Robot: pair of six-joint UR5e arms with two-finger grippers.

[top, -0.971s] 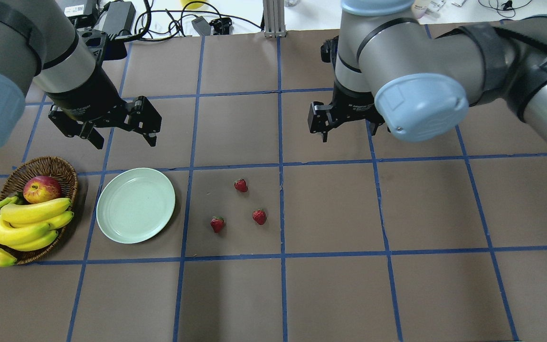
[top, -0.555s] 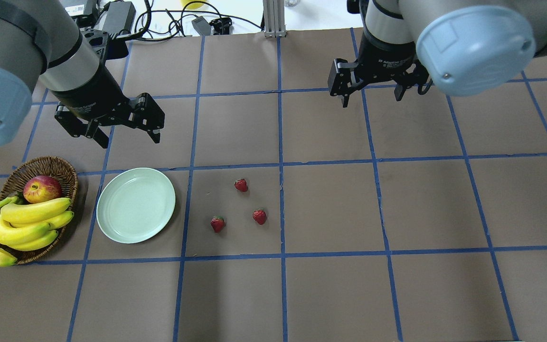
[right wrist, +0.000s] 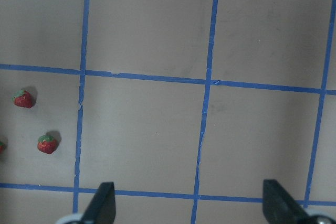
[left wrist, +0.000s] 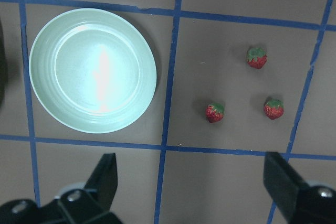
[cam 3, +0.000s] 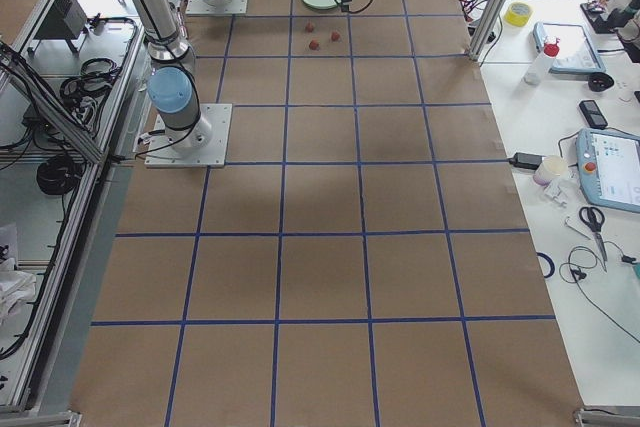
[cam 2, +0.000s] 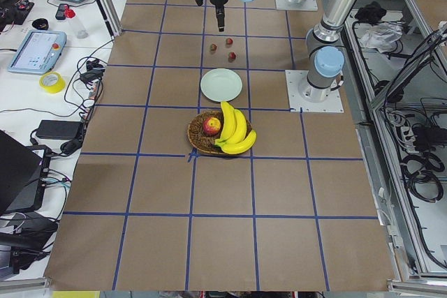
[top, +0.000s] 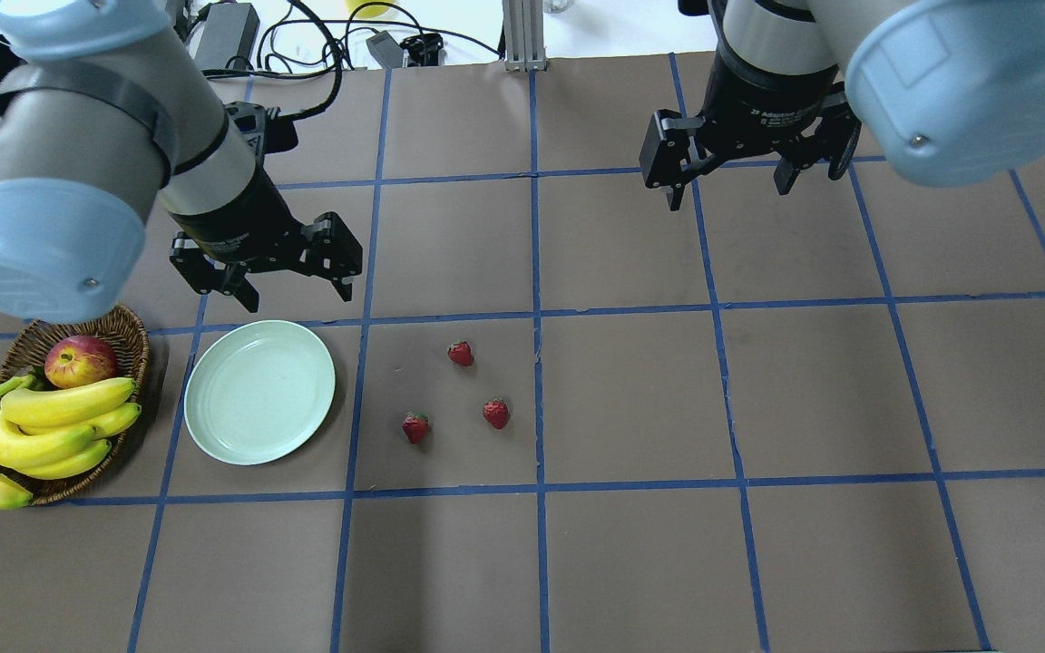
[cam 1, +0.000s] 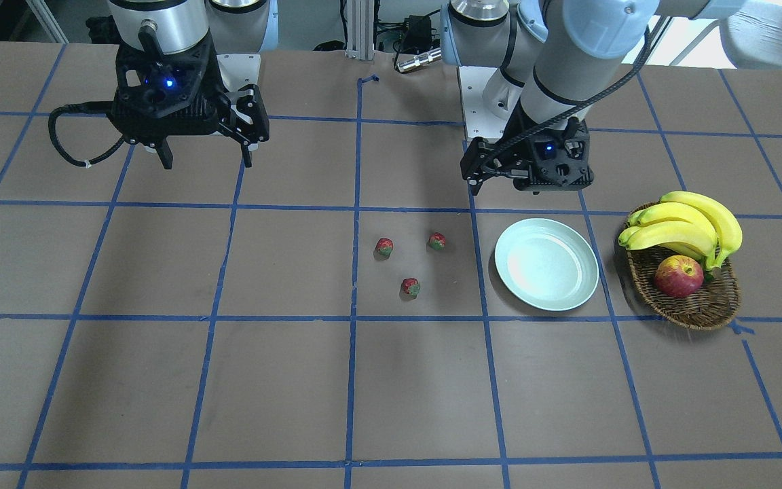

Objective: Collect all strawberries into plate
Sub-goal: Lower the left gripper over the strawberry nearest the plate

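Both empty: left gripper spread near plate, right gripper spread, far off. Strawberries small, clustered: off-centre pinch could squirt one away, nudge neighbours.

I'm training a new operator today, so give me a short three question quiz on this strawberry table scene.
1. How many strawberries lie on the table, outside the plate?
2. True or false: the left claw is gripping a strawberry.
3. Which fruit shares the basket with the bananas? A) apple B) orange C) lemon
Key: 1) three; 2) false, it is open and empty; 3) A.
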